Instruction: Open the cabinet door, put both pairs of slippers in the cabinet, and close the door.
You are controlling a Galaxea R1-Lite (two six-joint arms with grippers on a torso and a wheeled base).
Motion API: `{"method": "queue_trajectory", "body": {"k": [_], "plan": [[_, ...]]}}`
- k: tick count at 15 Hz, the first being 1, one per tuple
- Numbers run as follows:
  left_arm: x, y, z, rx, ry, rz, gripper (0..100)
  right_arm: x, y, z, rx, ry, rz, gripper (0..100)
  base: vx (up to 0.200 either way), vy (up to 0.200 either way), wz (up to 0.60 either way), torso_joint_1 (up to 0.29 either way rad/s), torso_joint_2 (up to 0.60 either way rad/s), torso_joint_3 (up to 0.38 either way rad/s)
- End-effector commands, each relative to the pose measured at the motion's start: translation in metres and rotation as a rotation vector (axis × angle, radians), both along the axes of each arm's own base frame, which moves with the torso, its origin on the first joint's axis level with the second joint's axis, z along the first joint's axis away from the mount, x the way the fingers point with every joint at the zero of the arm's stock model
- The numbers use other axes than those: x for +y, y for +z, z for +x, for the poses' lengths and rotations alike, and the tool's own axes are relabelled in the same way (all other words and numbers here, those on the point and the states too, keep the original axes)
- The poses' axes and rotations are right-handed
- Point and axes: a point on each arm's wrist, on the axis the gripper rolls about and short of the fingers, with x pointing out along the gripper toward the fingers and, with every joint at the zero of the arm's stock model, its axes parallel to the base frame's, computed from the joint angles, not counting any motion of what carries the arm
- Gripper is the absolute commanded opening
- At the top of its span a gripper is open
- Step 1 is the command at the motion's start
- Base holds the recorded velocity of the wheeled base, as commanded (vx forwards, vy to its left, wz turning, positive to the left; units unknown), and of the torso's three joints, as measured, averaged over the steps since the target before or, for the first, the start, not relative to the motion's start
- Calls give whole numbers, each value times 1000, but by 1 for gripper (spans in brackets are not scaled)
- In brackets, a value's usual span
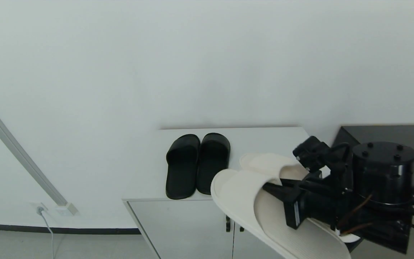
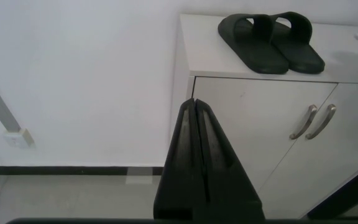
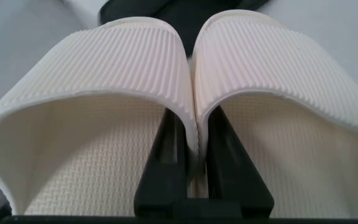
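Head view: your right gripper [image 1: 276, 190] pinches the inner straps of the white slippers [image 1: 239, 196] together. It holds the pair over the front edge of the cabinet top [image 1: 264, 140], beside the black slippers [image 1: 197, 165]. The doors look shut, so I judge opening comes next. Your left gripper [image 2: 195, 111], fingers together and empty, has open room toward the handles [image 2: 316, 121].

Two black slippers [image 1: 183, 167]; two white slippers [image 1: 239, 194]; one cabinet [image 1: 261, 138]; two doors [image 2: 247, 143]; two handles [image 2: 304, 122].
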Motion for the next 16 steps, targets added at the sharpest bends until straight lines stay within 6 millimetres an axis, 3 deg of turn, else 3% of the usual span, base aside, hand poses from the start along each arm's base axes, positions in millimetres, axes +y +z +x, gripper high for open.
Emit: {"method": "queue_trajectory", "body": {"k": [1, 6, 13, 16], "plan": [[0, 0, 0, 2, 1, 0, 0, -19, 13, -29, -6, 64, 22, 0, 0, 0, 0, 0, 0, 0], [0, 0, 0, 2, 1, 0, 0, -18, 4, -34, 19, 82, -1, 0, 0, 0, 0, 0, 0, 0], [0, 0, 0, 2, 1, 1, 0, -16, -5, -31, 45, 71, -27, 0, -200, 0, 0, -1, 2, 4], [0, 0, 0, 2, 1, 1, 0, -17, -6, -31, 46, 65, -28, 0, 0, 0, 0, 0, 0, 0]]}}
